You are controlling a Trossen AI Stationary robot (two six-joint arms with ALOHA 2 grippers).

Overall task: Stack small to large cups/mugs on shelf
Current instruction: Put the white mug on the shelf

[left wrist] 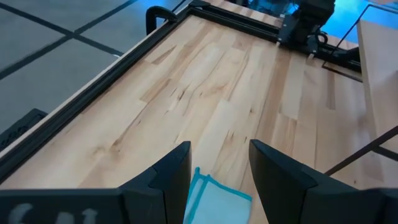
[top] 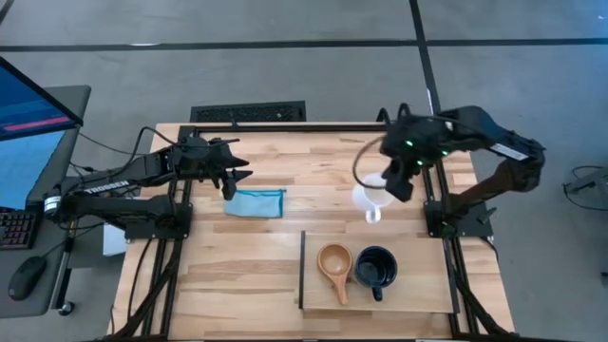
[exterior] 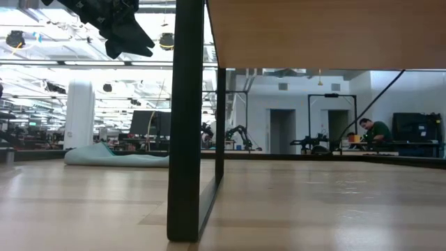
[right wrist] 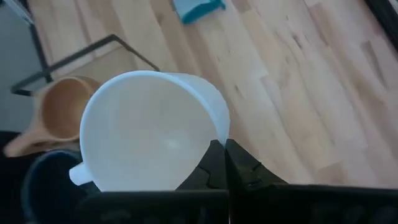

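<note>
the right hand (right wrist: 217, 163) grips the white mug (right wrist: 149, 130) by its rim, lifted off the bench (top: 285, 166) toward the shelf (top: 418, 294) holding the wooden cup (top: 334, 261) and black mug (top: 376, 267); the left hand (left wrist: 217, 163) waits released above the blue cloth (top: 255, 202).

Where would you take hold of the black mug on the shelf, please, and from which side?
Probably on its rim, from straight above. The black mug stands upright with its mouth open upward on the shelf. Pinch the wall on the side away from the wooden cup, which sits close beside it; the handle points toward the table's front edge.
</note>
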